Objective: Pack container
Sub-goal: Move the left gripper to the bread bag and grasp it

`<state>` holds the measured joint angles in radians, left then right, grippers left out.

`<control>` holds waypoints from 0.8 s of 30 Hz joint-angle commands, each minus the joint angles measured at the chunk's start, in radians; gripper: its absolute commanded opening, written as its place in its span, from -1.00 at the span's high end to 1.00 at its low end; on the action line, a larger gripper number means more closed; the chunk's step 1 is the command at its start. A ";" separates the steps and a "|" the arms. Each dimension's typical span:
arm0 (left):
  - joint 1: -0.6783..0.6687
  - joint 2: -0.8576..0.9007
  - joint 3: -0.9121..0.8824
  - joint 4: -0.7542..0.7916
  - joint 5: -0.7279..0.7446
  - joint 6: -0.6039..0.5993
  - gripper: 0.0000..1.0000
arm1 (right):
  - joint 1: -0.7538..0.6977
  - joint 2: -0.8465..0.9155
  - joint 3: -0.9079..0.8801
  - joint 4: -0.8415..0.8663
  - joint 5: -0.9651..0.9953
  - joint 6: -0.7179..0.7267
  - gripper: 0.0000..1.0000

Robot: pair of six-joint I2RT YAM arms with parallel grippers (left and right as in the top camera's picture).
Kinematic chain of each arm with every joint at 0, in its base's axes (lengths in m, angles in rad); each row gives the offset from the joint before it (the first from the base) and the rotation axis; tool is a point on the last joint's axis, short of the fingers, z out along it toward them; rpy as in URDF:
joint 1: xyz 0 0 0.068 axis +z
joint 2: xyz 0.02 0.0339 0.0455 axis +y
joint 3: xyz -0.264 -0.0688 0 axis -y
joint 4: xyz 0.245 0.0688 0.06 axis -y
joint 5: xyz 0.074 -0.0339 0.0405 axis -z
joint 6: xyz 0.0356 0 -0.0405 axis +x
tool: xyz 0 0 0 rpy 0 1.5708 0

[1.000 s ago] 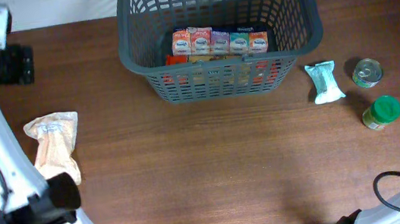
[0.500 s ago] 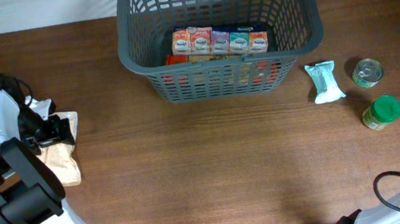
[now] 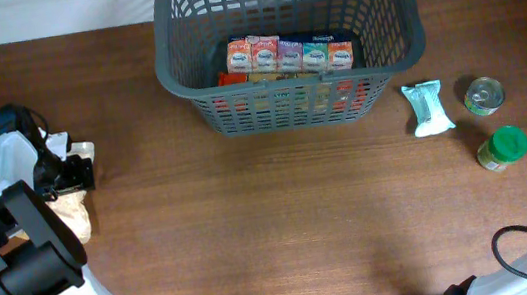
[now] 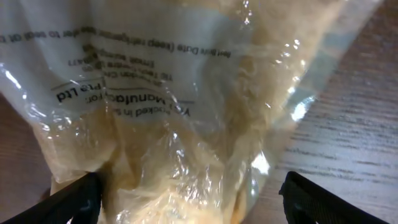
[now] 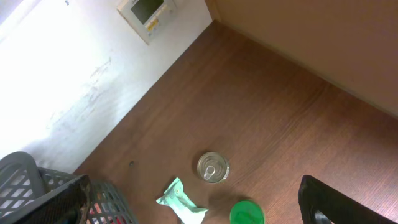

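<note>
Brown table (image 3: 283,226) is stretching wide below the container (image 3: 288,44). At the left edge, I'm seeing my left gripper (image 4: 193,199) straddling a bag (image 4: 186,93), fingers spread. My right gripper (image 5: 202,202) is gaping.

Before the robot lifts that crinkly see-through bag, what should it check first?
1. The left gripper straddles the clear plastic bag of pale yellow food: ok, one finger on each side.
2. Bag held firmly: not ok, the jaws stand open, not yet shut.
3. Room in the large dark grey lattice basket: ok, it seems; a row of small colourful cartons leaves space behind.
4. Way from bag to basket: ok, only bare wooden table between.
5. The right gripper out of the way: ok, open and empty at the near right corner.
</note>
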<state>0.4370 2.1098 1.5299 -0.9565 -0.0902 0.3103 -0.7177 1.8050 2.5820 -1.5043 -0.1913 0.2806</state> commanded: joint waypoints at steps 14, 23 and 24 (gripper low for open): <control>-0.016 0.019 -0.056 -0.001 0.042 -0.015 0.96 | -0.003 -0.013 0.002 0.000 0.009 -0.002 -0.98; -0.044 -0.007 0.013 -0.082 0.124 -0.014 0.97 | -0.003 -0.013 0.002 0.000 0.009 -0.002 -0.98; -0.047 -0.015 0.040 -0.102 0.124 -0.014 0.96 | -0.003 -0.013 0.002 0.000 0.009 -0.002 -0.98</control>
<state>0.4171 2.0998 1.5288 -1.0138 -0.0639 0.3019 -0.7177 1.8050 2.5820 -1.5040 -0.1913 0.2798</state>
